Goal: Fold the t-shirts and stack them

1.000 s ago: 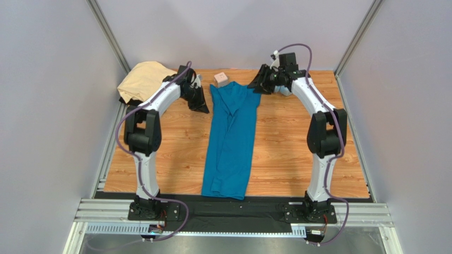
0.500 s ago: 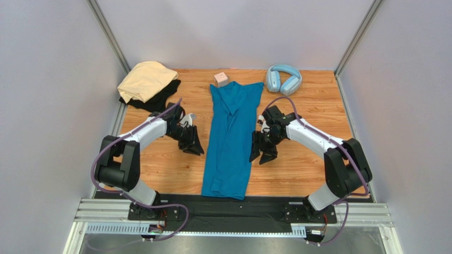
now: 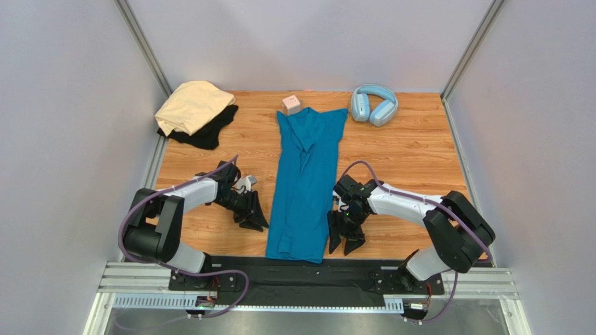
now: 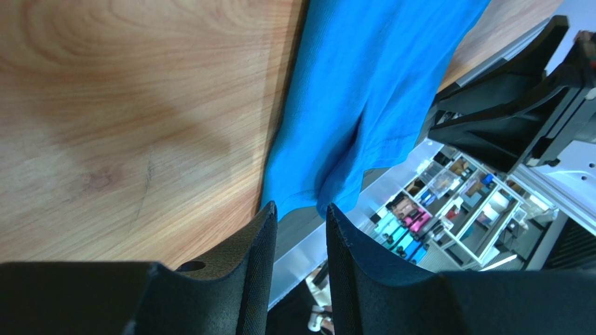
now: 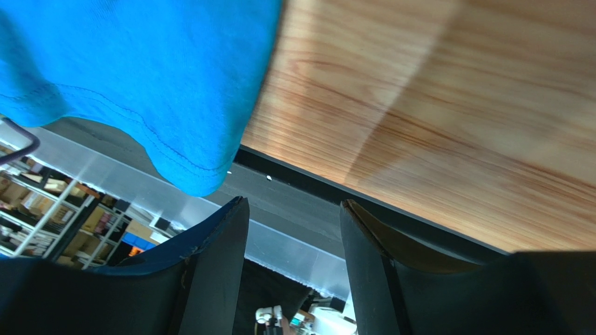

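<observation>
A teal-blue t-shirt (image 3: 304,181) lies folded into a long narrow strip down the middle of the table, its hem at the near edge. My left gripper (image 3: 254,222) hovers open just left of the hem, holding nothing; in its wrist view the shirt (image 4: 357,91) lies ahead of the left gripper (image 4: 301,209). Just right of the hem my right gripper (image 3: 345,243) is open and empty; the hem corner (image 5: 140,84) shows ahead of the right gripper (image 5: 294,206). A pale tan t-shirt (image 3: 192,105) rests bunched on a black t-shirt (image 3: 210,131) at the far left.
Light-blue headphones (image 3: 374,105) lie at the far right and a small pink cube (image 3: 292,105) sits by the teal shirt's collar. The table's near edge meets a black strip and metal rail (image 3: 308,283). Grey walls enclose the sides.
Both arms have swept from the far end of the teal shirt down its sides to the near hem. Both grippers' jaws have widened.
</observation>
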{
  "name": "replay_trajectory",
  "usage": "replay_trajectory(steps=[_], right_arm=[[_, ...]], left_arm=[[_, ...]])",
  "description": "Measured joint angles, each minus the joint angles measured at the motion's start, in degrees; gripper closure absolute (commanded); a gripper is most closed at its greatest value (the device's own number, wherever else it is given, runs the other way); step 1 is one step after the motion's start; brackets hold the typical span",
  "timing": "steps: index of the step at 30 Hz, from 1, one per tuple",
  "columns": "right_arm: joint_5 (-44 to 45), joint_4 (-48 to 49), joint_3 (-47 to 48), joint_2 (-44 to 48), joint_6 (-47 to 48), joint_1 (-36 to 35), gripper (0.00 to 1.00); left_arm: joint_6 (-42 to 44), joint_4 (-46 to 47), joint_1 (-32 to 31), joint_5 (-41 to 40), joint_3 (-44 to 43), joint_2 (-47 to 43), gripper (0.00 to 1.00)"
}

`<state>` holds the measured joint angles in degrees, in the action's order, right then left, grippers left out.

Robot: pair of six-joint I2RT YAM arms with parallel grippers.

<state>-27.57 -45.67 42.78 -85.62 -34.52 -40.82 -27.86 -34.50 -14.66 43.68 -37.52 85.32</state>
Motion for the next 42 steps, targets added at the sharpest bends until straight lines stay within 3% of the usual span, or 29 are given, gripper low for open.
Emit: replay_trajectory(steps=[6, 10, 27, 42], right_arm=[[-0.1, 6.1, -1.6, -0.8, -3.2, -3.8, 0.41], [-0.6, 7.8, -0.7, -2.6, -4.3, -4.2, 0.33], [1.1, 10.9, 2.5, -4.7, -4.0, -6.4, 0.34], [4.1, 12.7, 0.1, 4.6, -4.3, -6.4, 0.34]], left_arm=[[-0.6, 0.6, -0.3, -0.1, 0.7, -2.2, 0.61], [-0.6, 1.1, -0.4, -0.3, 0.7, -1.5, 0.61], [-2.4, 5.7, -3.0, -0.3, 2.5, 5.8, 0.61], [-6.8, 8.5, -8.6, 1.7, 5.9, 5.1, 0.6]])
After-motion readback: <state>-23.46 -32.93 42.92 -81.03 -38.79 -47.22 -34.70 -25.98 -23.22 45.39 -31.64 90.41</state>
